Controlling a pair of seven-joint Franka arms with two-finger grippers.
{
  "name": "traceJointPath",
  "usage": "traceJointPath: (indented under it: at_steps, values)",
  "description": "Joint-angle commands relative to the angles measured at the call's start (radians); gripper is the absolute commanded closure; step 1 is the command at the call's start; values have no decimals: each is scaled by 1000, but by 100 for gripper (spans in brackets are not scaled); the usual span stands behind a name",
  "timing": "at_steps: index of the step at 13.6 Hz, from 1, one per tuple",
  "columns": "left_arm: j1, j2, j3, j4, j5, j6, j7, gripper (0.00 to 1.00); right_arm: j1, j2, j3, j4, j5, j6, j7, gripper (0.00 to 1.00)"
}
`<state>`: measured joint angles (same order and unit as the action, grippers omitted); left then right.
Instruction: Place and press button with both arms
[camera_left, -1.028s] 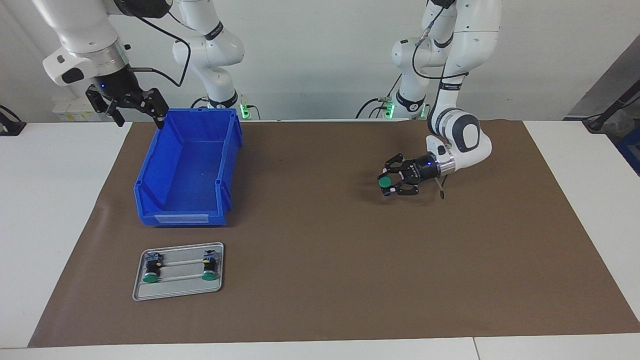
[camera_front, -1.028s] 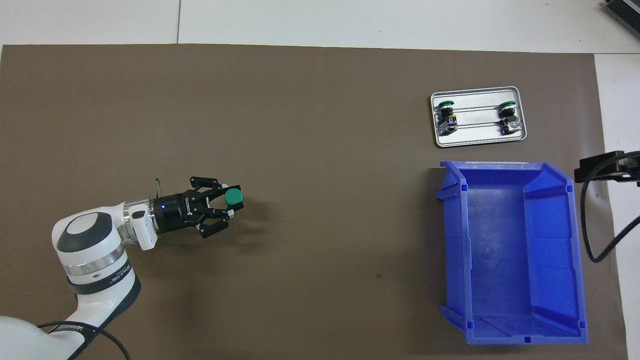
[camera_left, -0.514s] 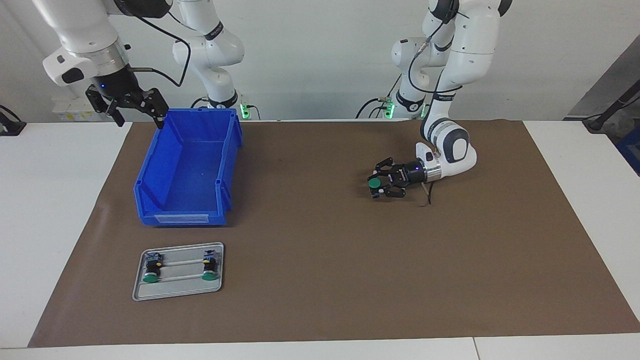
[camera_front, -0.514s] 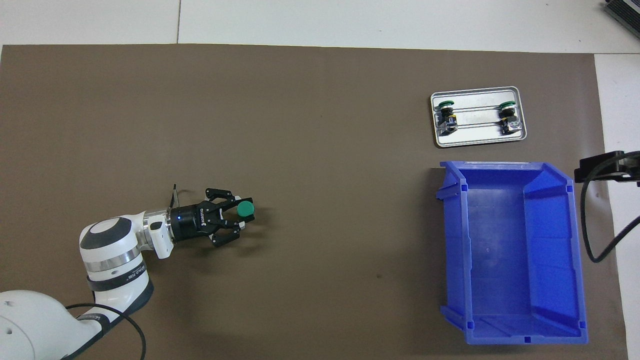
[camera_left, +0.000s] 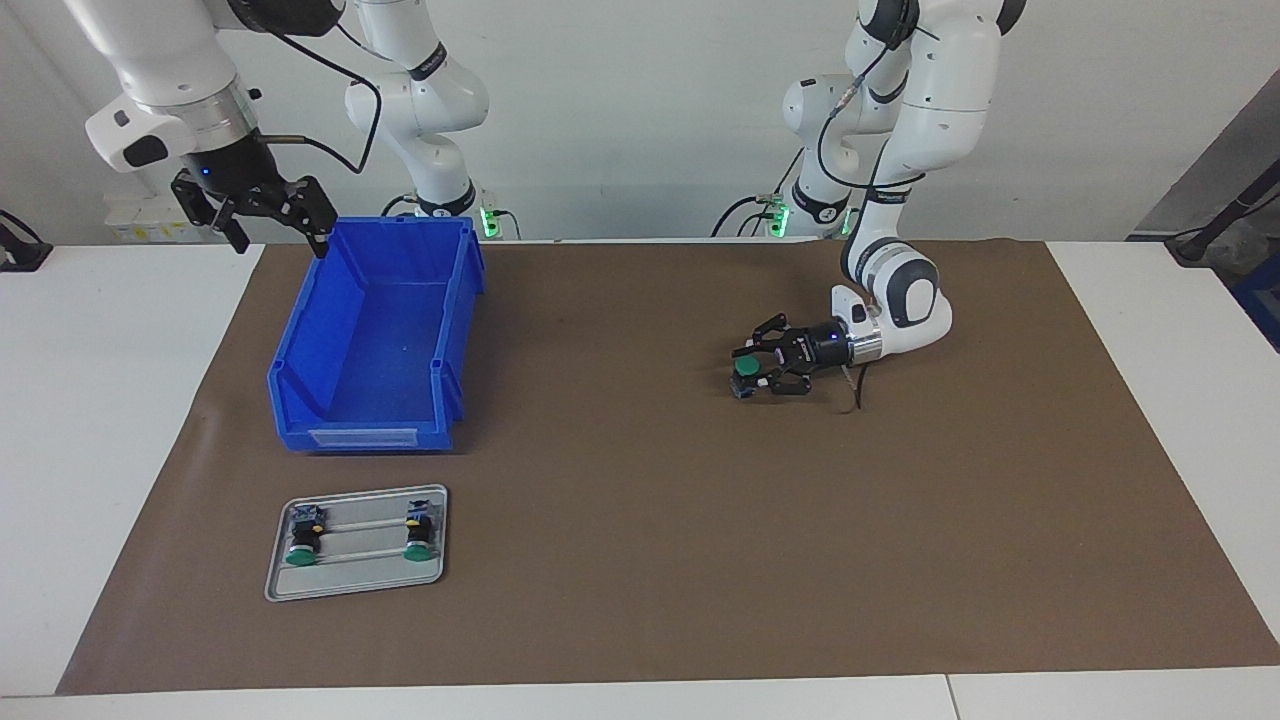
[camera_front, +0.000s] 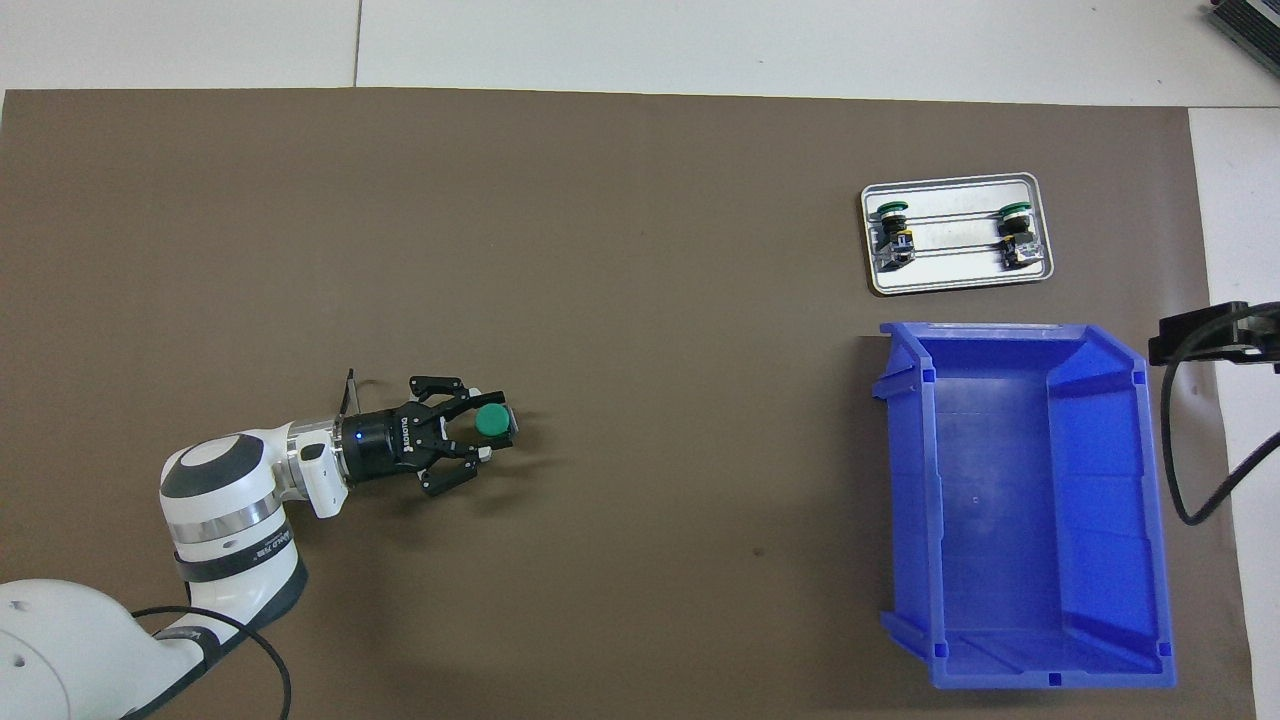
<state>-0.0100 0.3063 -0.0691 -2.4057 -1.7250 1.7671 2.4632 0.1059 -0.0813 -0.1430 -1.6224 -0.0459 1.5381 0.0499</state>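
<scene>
The button (camera_left: 745, 368) (camera_front: 491, 421) stands on the brown mat (camera_left: 640, 560) with its green cap up, toward the left arm's end of the table. My left gripper (camera_left: 745, 373) (camera_front: 478, 426) lies low and level over the mat, open, with one finger on each side of the button. My right gripper (camera_left: 280, 238) (camera_front: 1205, 338) waits open in the air by the end of the blue bin (camera_left: 365, 435) (camera_front: 905, 500) farthest from the robots.
A small metal tray (camera_left: 355, 582) (camera_front: 950, 286) lies farther from the robots than the bin. Two more green-capped buttons (camera_left: 298, 548) (camera_left: 418, 540) lie in it on their sides. White table shows around the mat's edges.
The left arm carried the button toward the table's middle and lowered it onto the mat. Its fingers have since spread a little. The right arm has not moved.
</scene>
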Motion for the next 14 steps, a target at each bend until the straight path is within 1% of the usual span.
traceJointPath:
  at_steps: [1, 3, 4, 5, 9, 11, 14]
  values:
    - [-5, -1, 6, -10, -15, -14, 26, 35, -8, -9, 5, -4, 20, 8, -12, 0]
    - [-2, -1, 6, -10, -15, -20, 25, 33, -8, -9, 5, -4, 20, 8, -10, 0]
    - [-1, -1, 6, -9, -15, -21, 25, 30, -8, -9, 5, -5, 20, 8, -11, 0]
    - [2, -1, 6, -3, -15, -25, 25, 26, -8, -9, 5, -5, 20, 8, -10, 0]
    - [13, -1, 6, 23, -15, -55, -4, 25, -8, -9, 5, -5, 20, 8, -10, 0]
    - [16, -3, 8, 55, -15, -87, -65, 26, -8, -9, 5, -5, 20, 8, -10, 0]
    - [16, -18, 8, 120, -15, -92, -202, 26, -8, -9, 5, -4, 20, 8, -10, 0]
